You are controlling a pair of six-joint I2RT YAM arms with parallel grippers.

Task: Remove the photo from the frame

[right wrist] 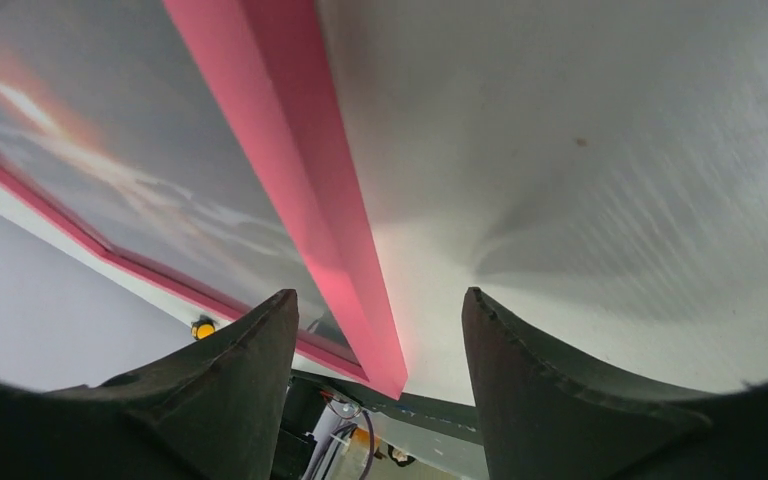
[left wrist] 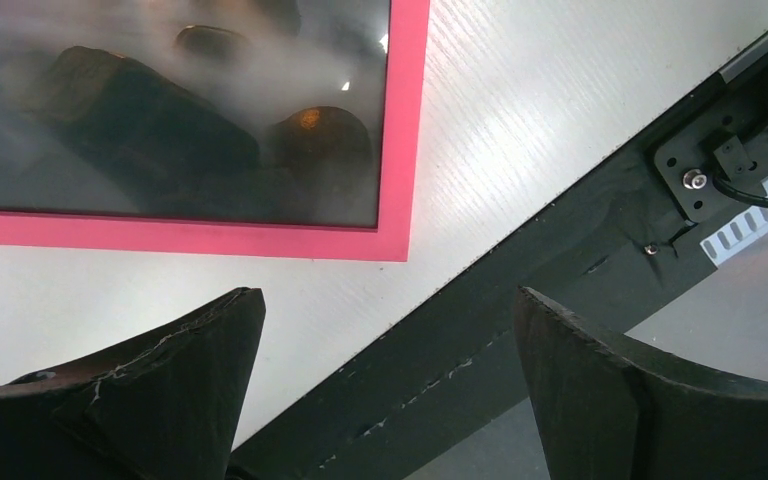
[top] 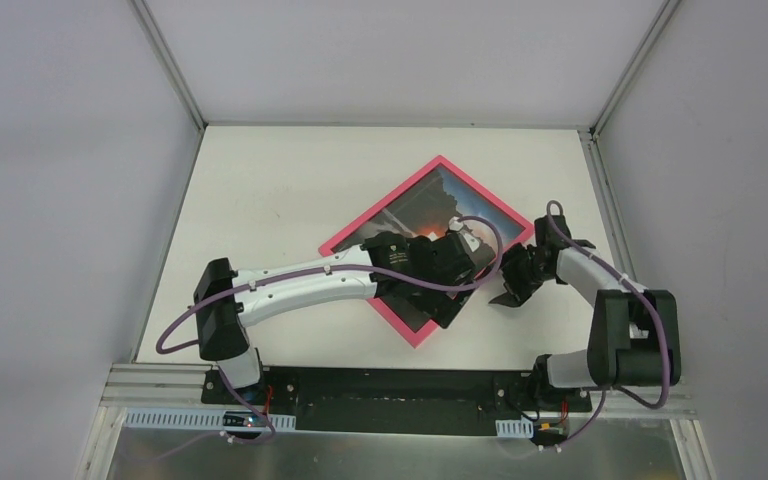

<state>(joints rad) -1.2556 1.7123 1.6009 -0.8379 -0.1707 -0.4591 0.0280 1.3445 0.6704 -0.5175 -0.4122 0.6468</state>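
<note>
The pink frame (top: 360, 224) lies face up as a diamond on the white table (top: 260, 200). The sunset photo (top: 445, 200) sits inside it behind glass. My left arm reaches across the frame's near half, and its gripper (top: 450, 300) hangs open and empty over the frame's lower right edge. In the left wrist view the left gripper (left wrist: 388, 292) is open above the table, just off one corner of the frame (left wrist: 400, 200), with the photo (left wrist: 160, 120) under reflections. My right gripper (top: 510, 288) is open and empty at the frame's right side. In the right wrist view the right gripper (right wrist: 378, 295) has the frame's pink edge (right wrist: 300, 170) running between its spread fingers, untouched, with the photo (right wrist: 110, 170) to the left.
A black strip (left wrist: 520, 300) and metal rail (top: 400, 400) run along the table's near edge by the arm bases. Grey walls with aluminium posts (top: 170, 70) close in the table at the left, right and back.
</note>
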